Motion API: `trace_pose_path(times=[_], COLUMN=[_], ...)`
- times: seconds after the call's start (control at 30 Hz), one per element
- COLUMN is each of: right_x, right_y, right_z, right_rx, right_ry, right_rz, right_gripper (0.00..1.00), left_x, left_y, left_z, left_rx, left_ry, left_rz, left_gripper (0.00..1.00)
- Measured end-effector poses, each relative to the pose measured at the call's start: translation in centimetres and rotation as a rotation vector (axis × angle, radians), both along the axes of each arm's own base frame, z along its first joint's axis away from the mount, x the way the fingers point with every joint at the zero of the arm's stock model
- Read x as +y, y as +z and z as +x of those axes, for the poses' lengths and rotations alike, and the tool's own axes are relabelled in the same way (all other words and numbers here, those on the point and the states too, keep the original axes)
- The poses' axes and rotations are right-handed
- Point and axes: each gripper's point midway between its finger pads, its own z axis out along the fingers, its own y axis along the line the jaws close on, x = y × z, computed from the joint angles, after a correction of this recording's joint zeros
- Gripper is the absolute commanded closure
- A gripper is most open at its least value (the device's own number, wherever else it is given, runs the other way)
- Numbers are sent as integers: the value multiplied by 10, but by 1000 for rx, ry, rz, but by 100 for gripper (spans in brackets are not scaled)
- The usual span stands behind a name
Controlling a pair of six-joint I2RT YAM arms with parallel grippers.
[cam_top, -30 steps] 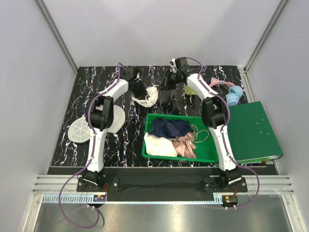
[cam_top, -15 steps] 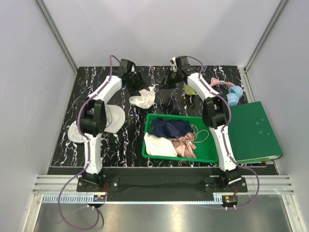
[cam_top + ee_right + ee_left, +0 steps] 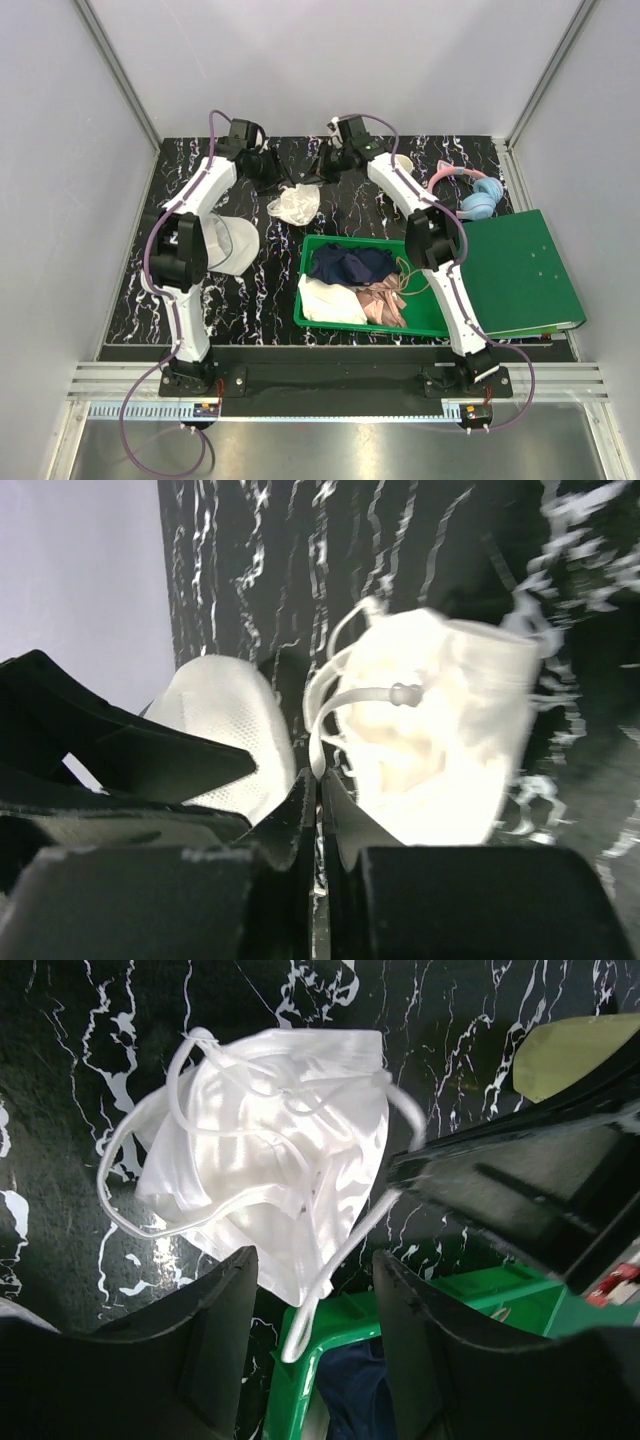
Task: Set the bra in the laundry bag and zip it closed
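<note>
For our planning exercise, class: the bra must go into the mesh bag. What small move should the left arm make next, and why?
Probably lower the left pincer onto the bra and close on it. That pincer is open and empty right by the bra, which is held by its strap in the right pincer, outside the laundry bag; the right pincer is shut.

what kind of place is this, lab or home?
Looks like a lab robot cell, not a home: plain white panel walls on aluminium framing, left arm and right arm bolted to a rail, and staged props on a black marbled tabletop: a green bin of clothes, a green binder.
</note>
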Motion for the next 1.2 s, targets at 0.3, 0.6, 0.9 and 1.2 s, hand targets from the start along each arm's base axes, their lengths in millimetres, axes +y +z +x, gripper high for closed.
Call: trace_pose_path(times=[0.3,0.6,0.9,1.2], right_x=[10,-8,-27,-33], right_y=[-25,-39,-31,-37], right_z=[-13,-19,-19,-14], right_rx=[68,104,75,13], right_ry=[-3,1,25,67], right_rz=[-44,-123,-155,-171], right_gripper=[66,36,0,0], left_x=[-9,-10,14,67], left_y=[-4,-16,48,84], left_z=[-3,-3,-62,-145], left_rx=[23,59,-41,-139], left_ry=[-25,-11,24,145], left_rz=[-44,-51,-52,1], left_gripper=[62,54,41,36])
